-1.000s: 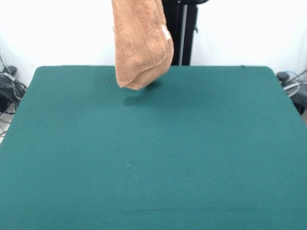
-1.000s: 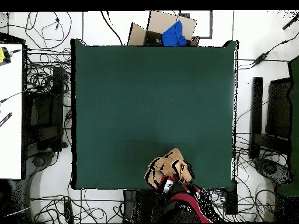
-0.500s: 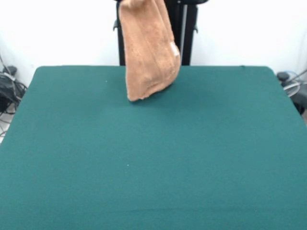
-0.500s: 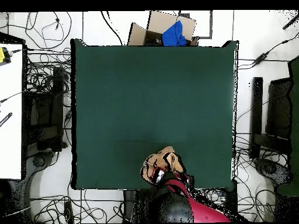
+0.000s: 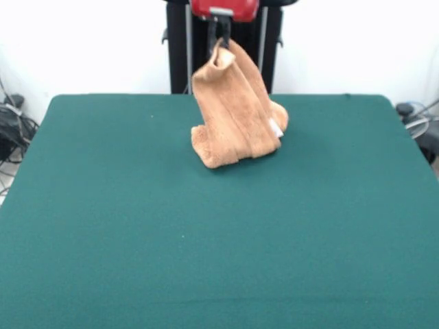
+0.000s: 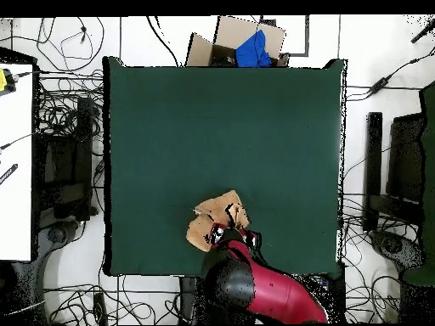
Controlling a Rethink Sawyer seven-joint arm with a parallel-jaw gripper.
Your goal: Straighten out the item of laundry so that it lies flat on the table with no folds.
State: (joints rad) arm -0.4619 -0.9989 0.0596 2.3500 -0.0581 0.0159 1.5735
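Towel [image 5: 236,116] hangs bunched from the gripper [image 5: 221,42], jaws pinched shut on its top, bottom just touching the far middle of the table [image 5: 137,226], so if it lets go now the towel could flop into a lumpy pile.

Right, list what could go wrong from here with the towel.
The towel hangs pinched at its top by the end effector, with its lower end bunched on the table. Letting go now would likely drop it into a folded heap. It also sits near the table's edge by the robot's base in the overhead view, so spreading it that way could leave part overhanging.
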